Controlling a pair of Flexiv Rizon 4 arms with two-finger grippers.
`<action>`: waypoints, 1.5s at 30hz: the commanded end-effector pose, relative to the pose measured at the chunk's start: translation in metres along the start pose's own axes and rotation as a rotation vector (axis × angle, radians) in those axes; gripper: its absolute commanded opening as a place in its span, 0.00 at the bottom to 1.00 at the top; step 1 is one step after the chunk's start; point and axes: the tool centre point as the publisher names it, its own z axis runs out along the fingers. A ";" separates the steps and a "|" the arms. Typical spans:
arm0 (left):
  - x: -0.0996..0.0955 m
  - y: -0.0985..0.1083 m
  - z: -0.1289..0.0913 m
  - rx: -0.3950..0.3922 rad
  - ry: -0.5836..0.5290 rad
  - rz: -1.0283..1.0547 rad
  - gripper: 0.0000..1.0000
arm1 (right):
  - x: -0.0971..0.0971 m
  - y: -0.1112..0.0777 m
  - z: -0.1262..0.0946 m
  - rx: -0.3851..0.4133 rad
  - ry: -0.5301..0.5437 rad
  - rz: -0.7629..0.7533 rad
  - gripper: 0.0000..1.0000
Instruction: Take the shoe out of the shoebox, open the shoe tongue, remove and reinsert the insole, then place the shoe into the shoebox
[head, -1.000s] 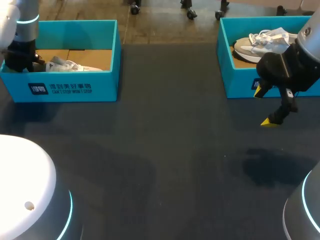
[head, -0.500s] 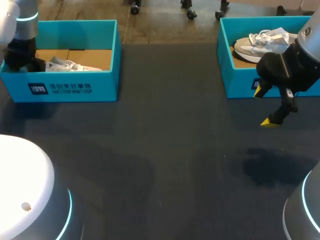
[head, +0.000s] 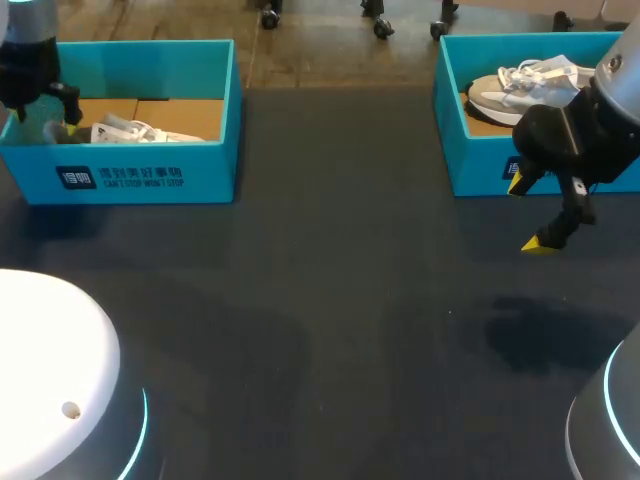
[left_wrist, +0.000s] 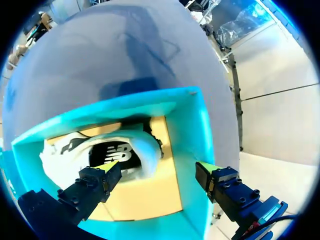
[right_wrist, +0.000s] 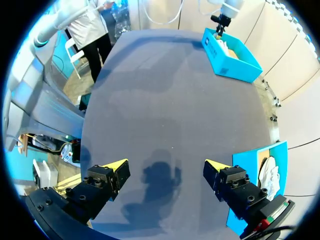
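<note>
A white shoe (head: 130, 130) lies sole down in the teal shoebox (head: 150, 180) at the table's far left. My left gripper (head: 58, 128) hangs over that box's left end. In the left wrist view the left gripper (left_wrist: 157, 167) is open above the shoe (left_wrist: 125, 155), whose dark inside faces up; neither finger touches the shoe. My right gripper (head: 530, 213) hangs open and empty over the table, just in front of a second teal box (head: 480, 160). The right gripper (right_wrist: 166, 165) has only bare tabletop between its fingers.
The second box at the far right holds another white shoe (head: 530, 85), also seen beside the right gripper as the shoe (right_wrist: 268, 172) in its box (right_wrist: 252, 165). The dark table (head: 330, 300) spreads between the two boxes.
My left gripper has opened and lifted up and back from the shoe, which stays in the left box. The right arm has not moved.
</note>
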 end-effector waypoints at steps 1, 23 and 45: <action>0.002 -0.014 -0.023 -0.025 -0.032 0.009 1.00 | -0.002 0.001 0.001 0.004 0.002 0.001 1.00; 0.015 -0.032 -0.097 -0.171 -0.118 0.072 1.00 | -0.113 -0.050 -0.024 0.120 -0.087 0.387 1.00; 0.017 -0.050 -0.129 -0.249 -0.116 0.116 1.00 | -0.215 -0.088 -0.033 0.011 -0.079 0.728 1.00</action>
